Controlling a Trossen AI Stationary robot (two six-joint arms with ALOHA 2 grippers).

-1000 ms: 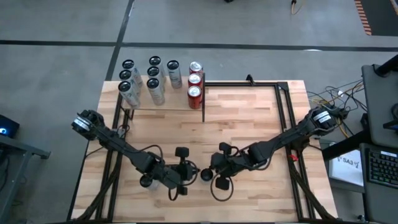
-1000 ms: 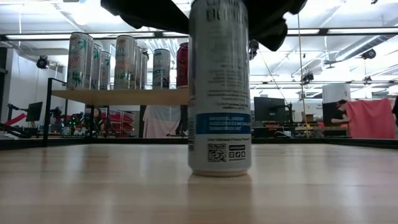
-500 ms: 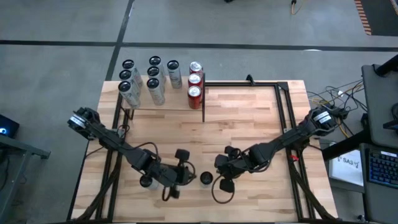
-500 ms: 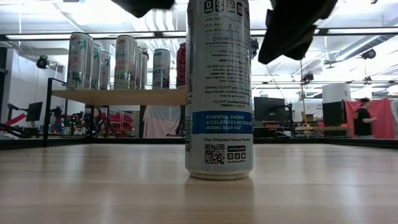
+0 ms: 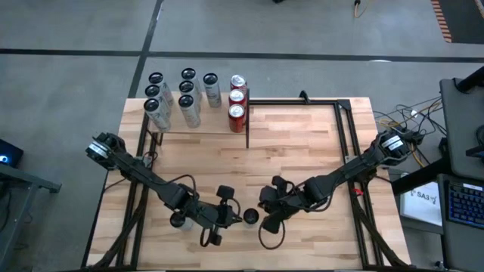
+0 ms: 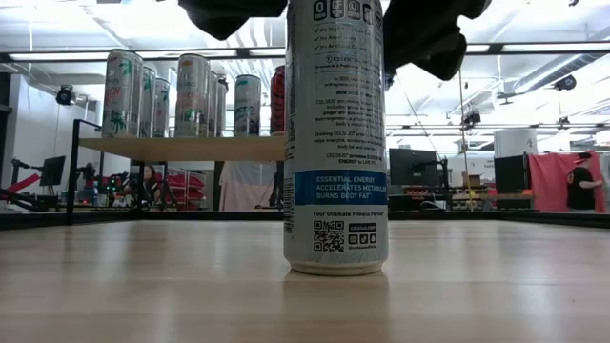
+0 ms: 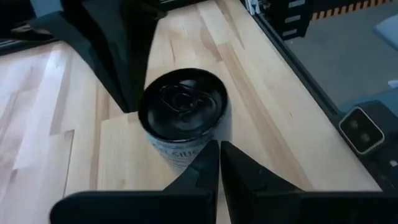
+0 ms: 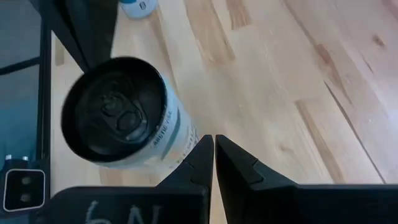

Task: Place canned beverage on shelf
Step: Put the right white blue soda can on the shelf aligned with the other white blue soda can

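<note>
One canned beverage [image 5: 250, 216] stands upright on the table [image 5: 302, 143] near its front edge, midway between the two arms, held by neither. Left gripper [image 5: 227, 214] just beside it on one side, fingers [image 7: 200, 171] pressed together. Right gripper [image 5: 266, 214] just beside it on the other, fingers [image 8: 198, 158] also together. Shelf [image 5: 198, 121] sits at the far left corner, well apart from the can. It carries seven white cans [image 5: 187, 99] and a row of three red cans [image 5: 237, 102] along its right end. Bare tabletop lies between can and shelf. In the low view, a person [image 6: 579, 185] stands far back in the room
</note>
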